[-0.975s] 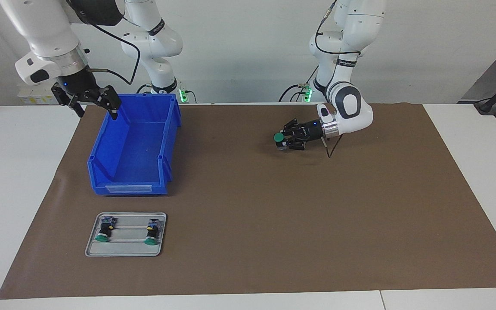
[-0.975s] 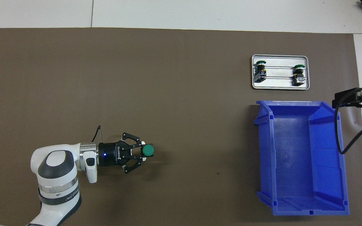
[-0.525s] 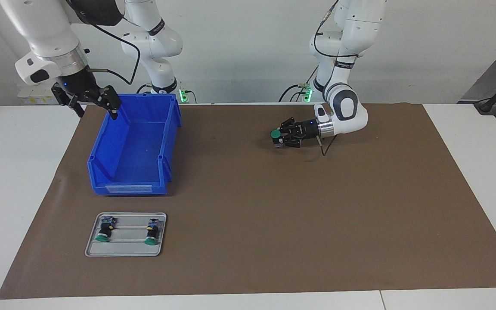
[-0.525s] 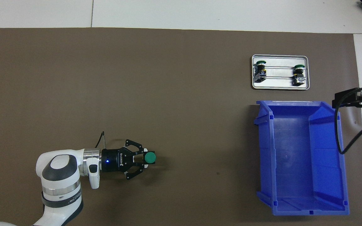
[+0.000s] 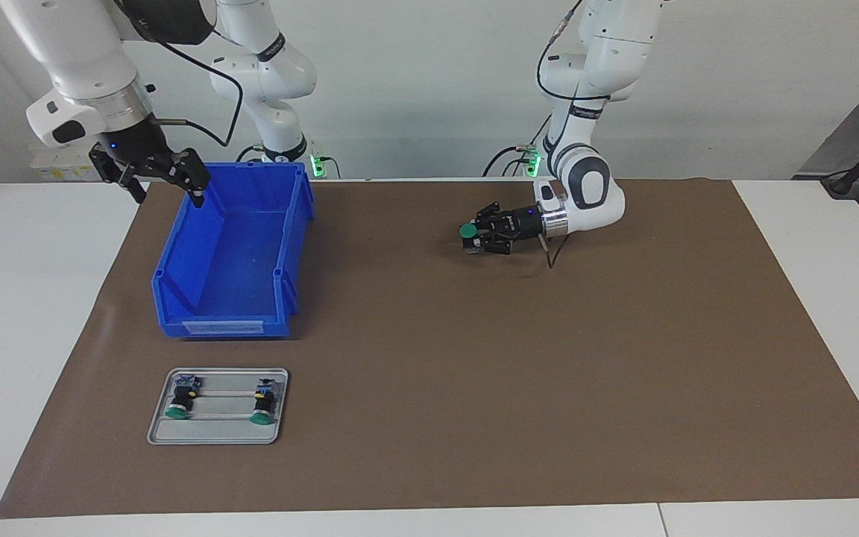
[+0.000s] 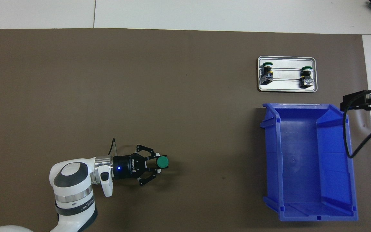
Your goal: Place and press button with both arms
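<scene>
We count three buttons: one button (image 5: 467, 233) clamped in the left gripper (image 5: 476, 239) over the brown mat (image 5: 474, 358), and two twin buttons (image 5: 177, 403) (image 5: 262, 406) lying in the one metal tray (image 5: 215, 435). There is one blue bin (image 5: 232, 257), and we see two arms, each with one gripper, the right gripper (image 5: 165, 179) over the bin's edge.

On the black body of the left gripper (image 6: 156, 163), in the overhead view, stands a short line of white lettering, seemingly a brand name, but its letters cannot be made out. The blue bin (image 5: 232, 253) carries a pale label strip on its low front wall, with nothing legible on it.
</scene>
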Controlling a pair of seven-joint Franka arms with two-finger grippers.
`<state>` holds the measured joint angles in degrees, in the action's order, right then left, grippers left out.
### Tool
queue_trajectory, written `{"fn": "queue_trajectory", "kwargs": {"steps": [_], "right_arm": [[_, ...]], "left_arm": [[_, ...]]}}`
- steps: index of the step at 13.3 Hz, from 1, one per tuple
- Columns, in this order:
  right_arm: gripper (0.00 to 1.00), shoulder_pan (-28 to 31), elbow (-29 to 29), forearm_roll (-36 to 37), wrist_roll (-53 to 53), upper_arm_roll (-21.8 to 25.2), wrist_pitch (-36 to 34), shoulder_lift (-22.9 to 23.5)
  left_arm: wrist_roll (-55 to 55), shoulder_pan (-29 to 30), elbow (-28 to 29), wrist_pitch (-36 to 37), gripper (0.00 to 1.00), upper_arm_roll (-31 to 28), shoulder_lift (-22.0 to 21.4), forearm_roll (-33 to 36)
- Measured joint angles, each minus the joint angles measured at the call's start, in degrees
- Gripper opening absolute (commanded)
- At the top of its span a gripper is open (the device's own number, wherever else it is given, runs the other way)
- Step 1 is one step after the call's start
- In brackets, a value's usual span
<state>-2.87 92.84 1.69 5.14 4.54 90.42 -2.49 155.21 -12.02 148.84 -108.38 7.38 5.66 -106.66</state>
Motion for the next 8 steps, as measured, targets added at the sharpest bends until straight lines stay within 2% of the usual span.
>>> {"fn": "queue_trajectory", "kwargs": {"steps": [8], "right_arm": [[1.00, 0.0, 0.0, 0.0, 0.0, 0.0, 0.0, 0.0]], "left_arm": [[0.8, -1.2, -0.1, -4.3, 0.10, -0.4, 1.3, -2.0]]}}
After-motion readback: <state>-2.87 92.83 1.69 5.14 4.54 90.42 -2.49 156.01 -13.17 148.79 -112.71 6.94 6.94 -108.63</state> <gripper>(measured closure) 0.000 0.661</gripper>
